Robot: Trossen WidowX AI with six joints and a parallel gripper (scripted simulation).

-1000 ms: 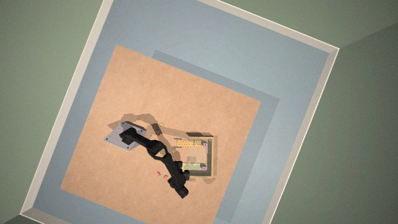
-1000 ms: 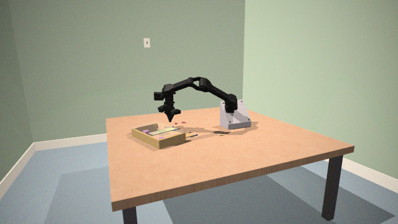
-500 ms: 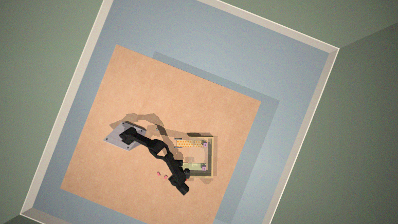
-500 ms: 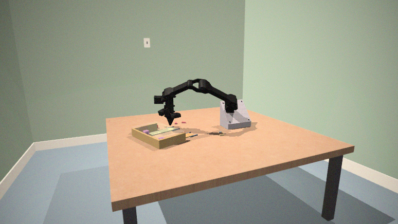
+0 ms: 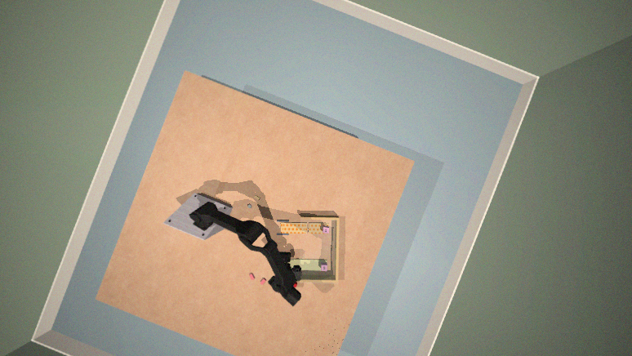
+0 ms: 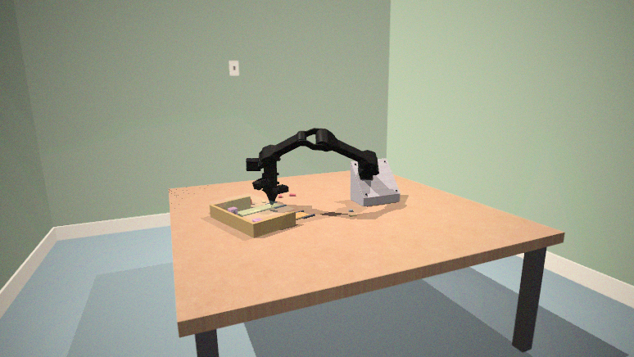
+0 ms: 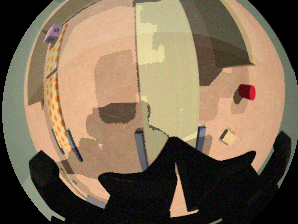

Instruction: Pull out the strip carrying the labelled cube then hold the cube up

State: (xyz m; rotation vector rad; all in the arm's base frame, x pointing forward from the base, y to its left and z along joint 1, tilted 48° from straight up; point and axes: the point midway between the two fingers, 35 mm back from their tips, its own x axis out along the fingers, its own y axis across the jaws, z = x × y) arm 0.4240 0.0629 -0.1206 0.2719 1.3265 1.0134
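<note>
- Table: mottled tan top, banded wooden edge; near left leg cut off by the frame.
- Tray: left of centre, straight yellow-brown walls, one side open toward the arm's base.
- Orange-dotted strip: near side of tray, crossed by a seam; largely hidden by the wall in the exterior view.
- Lilac cube: at its inner end, marks too small to read surely.
- Pale green strip: farther across, smooth, no seam visible; outer end under the gripper.
- Labelled cube: pinkish, at that strip's inner end, left of the gripper; outside the wrist view.
- Gripper: black, pointing down, fingers fully closed, holding nothing; contact with the strip cannot be told.
- Base: grey, wedge-shaped, right.
- Red cylinder: beyond the green strip, partly hidden from above.
- Wall switch: white plate, far wall.
</note>
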